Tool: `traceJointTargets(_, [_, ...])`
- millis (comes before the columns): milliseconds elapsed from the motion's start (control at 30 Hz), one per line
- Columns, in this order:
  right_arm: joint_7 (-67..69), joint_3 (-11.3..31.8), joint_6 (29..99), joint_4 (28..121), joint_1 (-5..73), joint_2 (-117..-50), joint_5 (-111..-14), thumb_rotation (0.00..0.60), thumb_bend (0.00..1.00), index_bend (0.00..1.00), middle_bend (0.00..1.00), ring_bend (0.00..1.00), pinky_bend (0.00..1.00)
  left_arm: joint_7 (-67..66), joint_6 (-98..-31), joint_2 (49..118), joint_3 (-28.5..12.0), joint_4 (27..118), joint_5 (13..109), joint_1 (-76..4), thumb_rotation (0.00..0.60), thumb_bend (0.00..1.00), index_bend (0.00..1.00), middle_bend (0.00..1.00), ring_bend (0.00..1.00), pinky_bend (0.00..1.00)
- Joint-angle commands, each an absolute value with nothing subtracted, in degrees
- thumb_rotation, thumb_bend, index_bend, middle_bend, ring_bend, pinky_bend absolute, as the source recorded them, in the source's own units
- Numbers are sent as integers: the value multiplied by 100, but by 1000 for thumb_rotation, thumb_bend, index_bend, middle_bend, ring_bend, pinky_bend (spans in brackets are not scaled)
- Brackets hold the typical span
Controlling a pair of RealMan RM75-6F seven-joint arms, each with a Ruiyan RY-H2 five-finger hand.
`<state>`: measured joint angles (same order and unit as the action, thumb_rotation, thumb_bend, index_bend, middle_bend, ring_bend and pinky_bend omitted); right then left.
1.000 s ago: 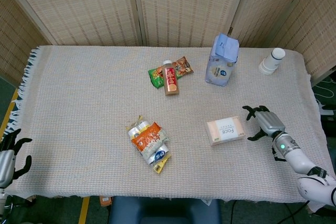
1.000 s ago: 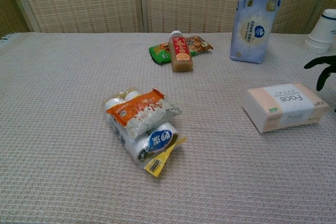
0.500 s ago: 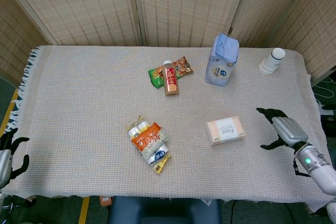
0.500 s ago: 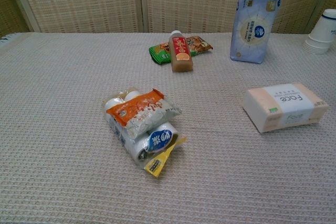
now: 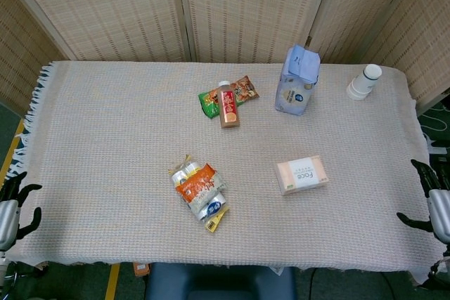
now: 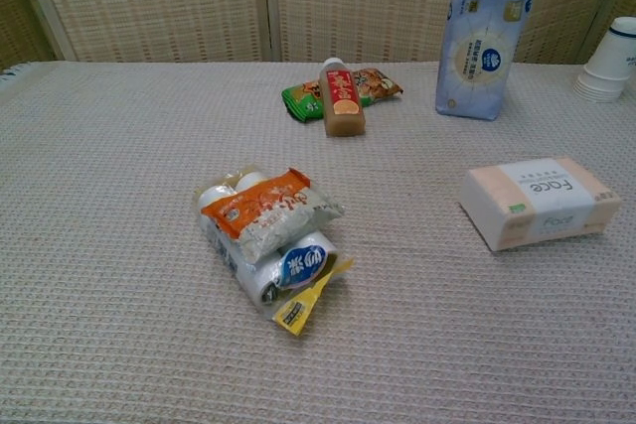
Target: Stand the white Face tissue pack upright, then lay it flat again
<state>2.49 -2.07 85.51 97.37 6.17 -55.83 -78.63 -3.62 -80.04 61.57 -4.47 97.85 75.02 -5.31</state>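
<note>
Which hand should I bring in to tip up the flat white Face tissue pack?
The right hand. It hangs at the table's right edge, the same side as the white Face tissue pack. The left hand sits off the far left edge, with the snack bundle between.

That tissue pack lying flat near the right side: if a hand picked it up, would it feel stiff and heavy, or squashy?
Probably squashy: the tissue pack has a soft wrapper with rounded edges. Likely light for its size, being tissue. Its boxy shape and flat faces suggest it won't roll, though stood on end it may tip easily.
</note>
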Motion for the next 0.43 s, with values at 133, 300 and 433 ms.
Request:
traceJointTargets(133, [212,-137,8843,9261,438,-5994,-8395,600,49,0,87,91,0,-412,-7988,6181,-428,9789,7504,-536,600,485,283,0,0,192])
traceJointTargets(300, [234,-137,8928,8937,461,-6200,-8795,600,48,0,87,92,0,-472,-7997,6193,-405,9821,7560,-545,600,486,282,0,0,194])
traceJointTargets(433, [149,-152,8727,8938,467,-6222,-8732,600,49,0,87,92,0,-453,-8023,6186,-405,9837,7565,-532,600,486,283,0,0,197])
